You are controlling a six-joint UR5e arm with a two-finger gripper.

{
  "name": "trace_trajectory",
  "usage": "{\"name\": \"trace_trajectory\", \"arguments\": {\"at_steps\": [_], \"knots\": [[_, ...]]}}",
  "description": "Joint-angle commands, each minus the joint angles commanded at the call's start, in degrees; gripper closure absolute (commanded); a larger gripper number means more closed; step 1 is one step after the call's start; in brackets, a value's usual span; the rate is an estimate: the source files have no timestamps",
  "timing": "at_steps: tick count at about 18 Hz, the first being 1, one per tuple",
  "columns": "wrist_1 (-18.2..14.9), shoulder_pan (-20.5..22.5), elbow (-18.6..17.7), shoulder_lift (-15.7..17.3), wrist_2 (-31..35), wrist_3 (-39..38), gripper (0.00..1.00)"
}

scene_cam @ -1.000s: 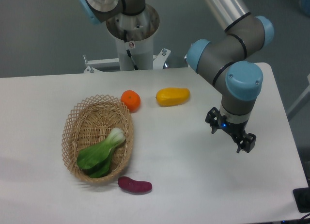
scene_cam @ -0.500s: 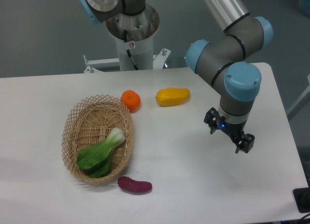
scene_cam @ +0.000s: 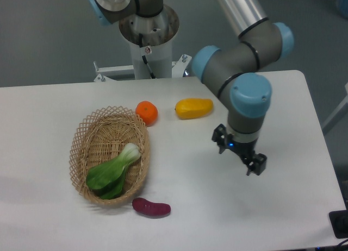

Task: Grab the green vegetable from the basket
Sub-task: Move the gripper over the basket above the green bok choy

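Observation:
The green vegetable (scene_cam: 113, 172), a small bok choy with dark leaves and a pale stem base, lies slantwise in the near half of the basket (scene_cam: 87, 134), a tan oval wicker one at the table's left. My gripper (scene_cam: 239, 153) hangs above the table's right half, well to the right of the basket and apart from everything. Its two fingers stand apart and hold nothing.
An orange (scene_cam: 147, 112) sits just behind the basket's right rim. A yellow oblong fruit (scene_cam: 194, 108) lies beyond it, near the arm. A purple oblong vegetable (scene_cam: 151, 207) lies in front of the basket. The robot's base column (scene_cam: 148, 42) stands behind the table.
The gripper and arm have moved left, toward the table's middle, by a small step. The vegetable, basket and other items have not moved.

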Motion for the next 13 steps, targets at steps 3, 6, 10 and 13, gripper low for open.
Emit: {"name": "trace_trajectory", "arguments": {"at_steps": [3,6,10,13], "knots": [[0.00,-3.68,-2.11,0.88,-0.87,-1.41,0.00],[0.00,-7.64,-3.43,1.59,-1.67,-6.14,0.00],[0.00,-11.42,-6.59,3.08,-1.58,-12.13,0.00],[0.09,-13.97,-8.62,3.52,-1.58,-15.03,0.00]]}}
